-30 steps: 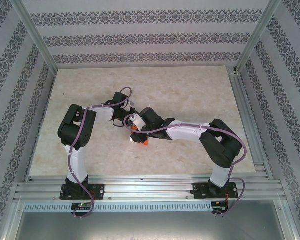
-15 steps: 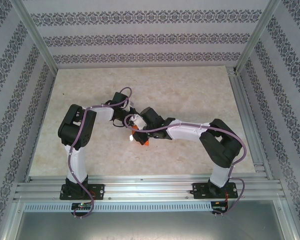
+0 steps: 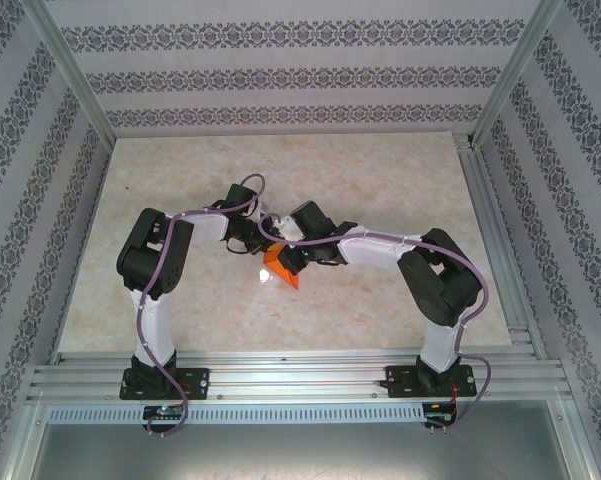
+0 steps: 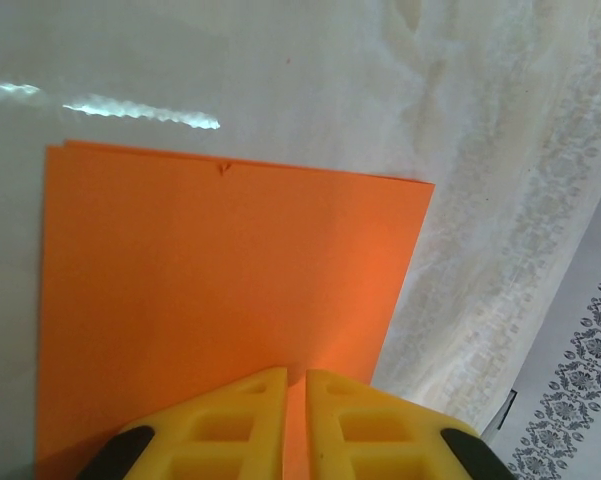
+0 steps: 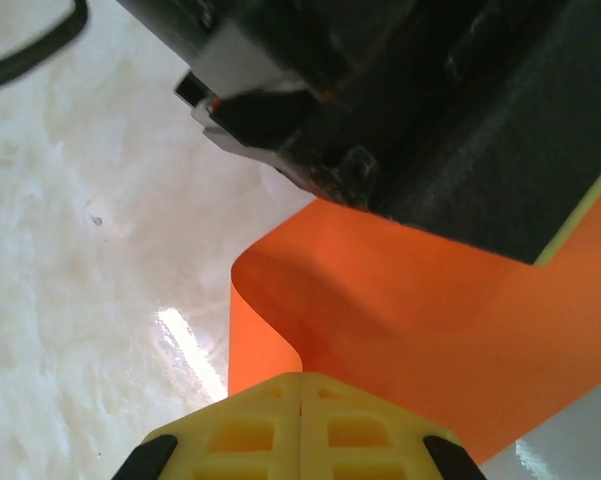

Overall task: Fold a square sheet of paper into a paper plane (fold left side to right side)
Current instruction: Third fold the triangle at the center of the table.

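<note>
The square sheet of paper (image 3: pixel 280 270) sits at the centre of the table (image 3: pixel 400 190), just at 6 o'clock of the two meeting wrists; the left gripper (image 4: pixel 294 425) has its jaws drawn almost together, a thin orange slit between them, and appears to rest on the sheet's face, with the doubled sheet running flat toward 12 o'clock; the right gripper (image 5: pixel 300 425) is fully closed, seemingly nipping a curled flap that bows toward 9 o'clock and sweeps to 2 o'clock beneath a black housing (image 5: pixel 430 120); both grippers touch the paper, so the coming crease likely depends on carrying that flap across the pinned sheet.
</note>
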Motion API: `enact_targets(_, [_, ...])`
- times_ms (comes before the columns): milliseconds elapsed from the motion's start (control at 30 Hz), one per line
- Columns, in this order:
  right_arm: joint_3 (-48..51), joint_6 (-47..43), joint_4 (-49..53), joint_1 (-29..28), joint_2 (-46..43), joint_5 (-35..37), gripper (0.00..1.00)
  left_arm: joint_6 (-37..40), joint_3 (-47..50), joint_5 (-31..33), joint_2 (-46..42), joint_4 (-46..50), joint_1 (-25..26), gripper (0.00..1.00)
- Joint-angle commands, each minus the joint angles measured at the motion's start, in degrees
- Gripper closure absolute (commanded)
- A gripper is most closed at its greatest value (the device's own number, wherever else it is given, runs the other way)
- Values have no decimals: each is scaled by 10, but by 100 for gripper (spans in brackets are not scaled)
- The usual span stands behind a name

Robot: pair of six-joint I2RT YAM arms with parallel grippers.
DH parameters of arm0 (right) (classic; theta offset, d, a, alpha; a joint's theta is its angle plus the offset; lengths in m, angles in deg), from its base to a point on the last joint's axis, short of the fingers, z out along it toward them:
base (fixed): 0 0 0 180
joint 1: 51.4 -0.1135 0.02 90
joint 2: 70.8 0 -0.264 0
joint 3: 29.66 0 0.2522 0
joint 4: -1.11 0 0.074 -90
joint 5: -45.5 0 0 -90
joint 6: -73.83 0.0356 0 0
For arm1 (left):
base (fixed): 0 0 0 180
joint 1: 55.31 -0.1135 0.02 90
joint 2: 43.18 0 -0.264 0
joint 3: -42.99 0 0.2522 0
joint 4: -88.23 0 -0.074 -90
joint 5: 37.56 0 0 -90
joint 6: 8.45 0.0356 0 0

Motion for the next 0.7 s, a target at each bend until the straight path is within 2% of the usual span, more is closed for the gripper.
enact_targets(0, [-9, -8, 10, 8, 4, 12, 100, 16, -7, 21, 21, 19, 1, 86])
enact_targets(667, [-40, 13, 53, 32, 44, 67, 100, 17, -13, 24, 33, 23, 5, 87])
